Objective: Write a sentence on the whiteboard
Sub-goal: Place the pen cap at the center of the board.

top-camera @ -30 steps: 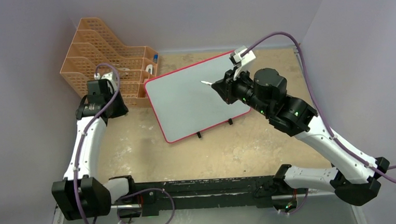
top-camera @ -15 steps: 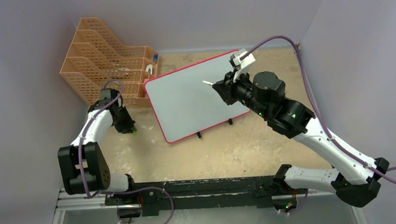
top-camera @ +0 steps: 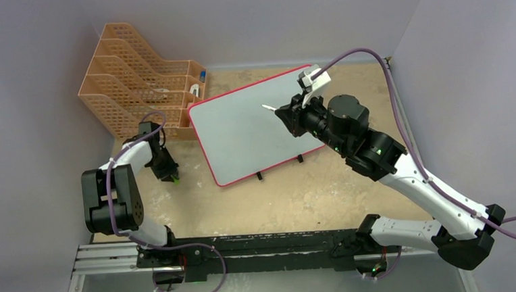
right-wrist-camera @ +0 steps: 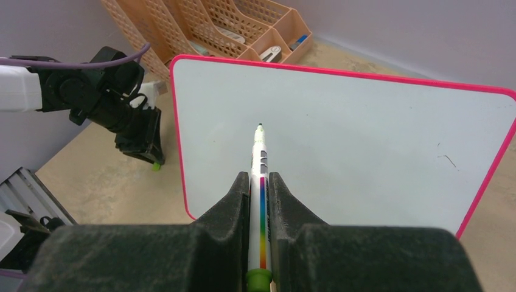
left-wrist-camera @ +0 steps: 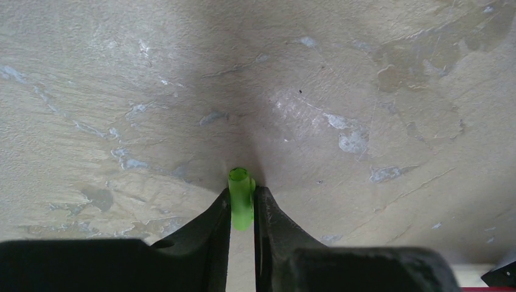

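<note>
Below the right pincer (right-wrist-camera: 259, 176), clamped along the marker (right-wrist-camera: 258, 149), stood the whiteboard (right-wrist-camera: 365, 140); the left pincer (left-wrist-camera: 242, 196) gripped a green cap (left-wrist-camera: 240, 181).

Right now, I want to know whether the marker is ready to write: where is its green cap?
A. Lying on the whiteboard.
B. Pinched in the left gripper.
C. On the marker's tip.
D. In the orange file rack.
B: the left gripper is shut on the green cap, and the marker in the right gripper shows a bare tip.
</note>
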Controlling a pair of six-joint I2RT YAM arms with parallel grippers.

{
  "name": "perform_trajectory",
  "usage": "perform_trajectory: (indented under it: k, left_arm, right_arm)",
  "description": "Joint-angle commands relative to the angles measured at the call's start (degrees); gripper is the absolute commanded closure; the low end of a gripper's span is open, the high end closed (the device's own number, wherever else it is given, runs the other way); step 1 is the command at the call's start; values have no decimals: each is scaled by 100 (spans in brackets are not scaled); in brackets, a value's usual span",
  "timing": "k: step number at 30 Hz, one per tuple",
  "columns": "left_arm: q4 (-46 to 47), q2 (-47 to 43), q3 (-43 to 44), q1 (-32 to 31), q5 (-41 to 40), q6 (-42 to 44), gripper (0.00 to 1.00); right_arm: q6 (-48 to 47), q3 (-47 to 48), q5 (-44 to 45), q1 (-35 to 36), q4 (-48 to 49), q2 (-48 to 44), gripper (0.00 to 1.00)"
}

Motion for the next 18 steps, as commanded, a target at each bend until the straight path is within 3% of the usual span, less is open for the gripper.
perform_trajectory:
  k: [1,4,12,18]
  left_arm:
    - [230,82,-32,34,-67,-110,82]
    - [211,127,-12,37,-25,-89,78]
    - [147,-169,-25,34,26,-97,52]
    - [142,-65,-23,21,39,-75,48]
  right_arm:
    - [-96,-21,190,-20,362,-23,100]
    - [-123,-42,269,-20,396,-24,100]
    - [-114,-54,327,-20,367,-42,100]
    - [-81,-3,385,-20,372,-72,100]
